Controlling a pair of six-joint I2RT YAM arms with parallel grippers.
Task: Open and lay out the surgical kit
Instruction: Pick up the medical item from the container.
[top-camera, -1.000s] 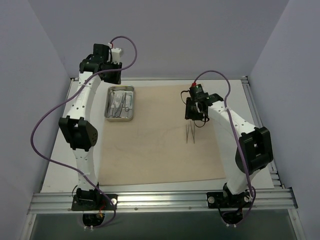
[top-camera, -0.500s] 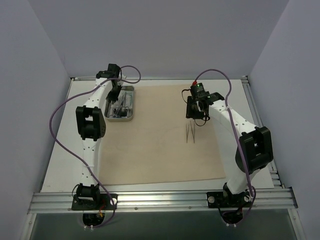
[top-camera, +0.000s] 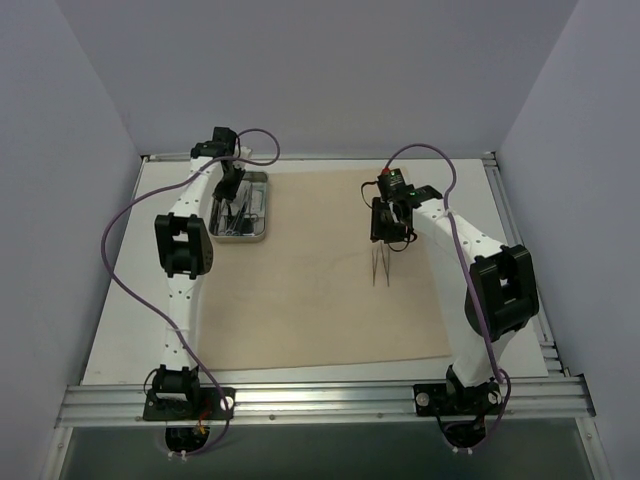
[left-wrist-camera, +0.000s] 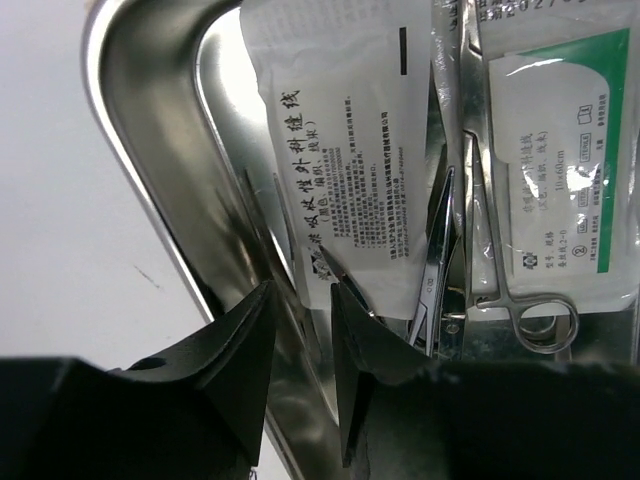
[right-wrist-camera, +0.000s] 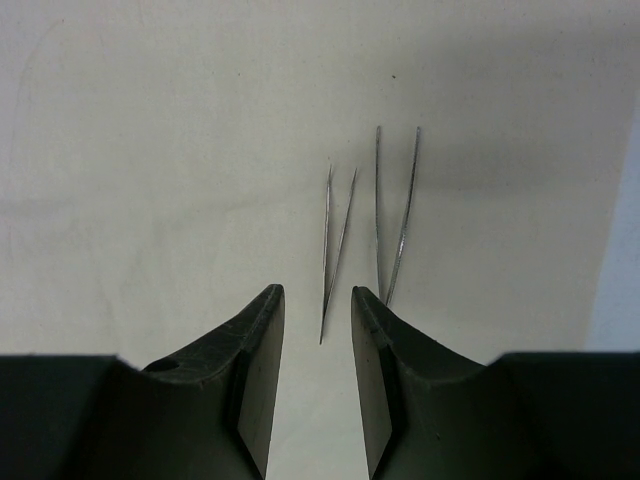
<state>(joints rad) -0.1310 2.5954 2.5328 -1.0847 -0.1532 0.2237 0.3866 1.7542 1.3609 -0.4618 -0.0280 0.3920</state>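
Cloth: the beige cloth (top-camera: 300, 310) lies flat and spread out on the bench (top-camera: 115, 340).
Tray: the steel tray (left-wrist-camera: 150, 110) sits by the far left corner of the cloth.
In the tray: a white packet (left-wrist-camera: 340, 130) and a green-striped packet (left-wrist-camera: 560, 170) lie side by side. The steel scissor-handled tools (left-wrist-camera: 478, 190) lie between them and partly on top.
Left pincer: the left pincer (left-wrist-camera: 303, 290) is down inside the tray with its fingers a little apart. A corner of the white packet sits right at the gap, but it is hard to see if the fingers touch it.
Right pincer: the right pincer (right-wrist-camera: 317, 292) is low over the cloth. Its fingers are a little apart and hold nothing.
Tweezers: the short tweezers (right-wrist-camera: 326, 300) and the long tweezers (right-wrist-camera: 386, 285) lie side by side on the cloth, just past the right pincer's tips. They do not touch each other.
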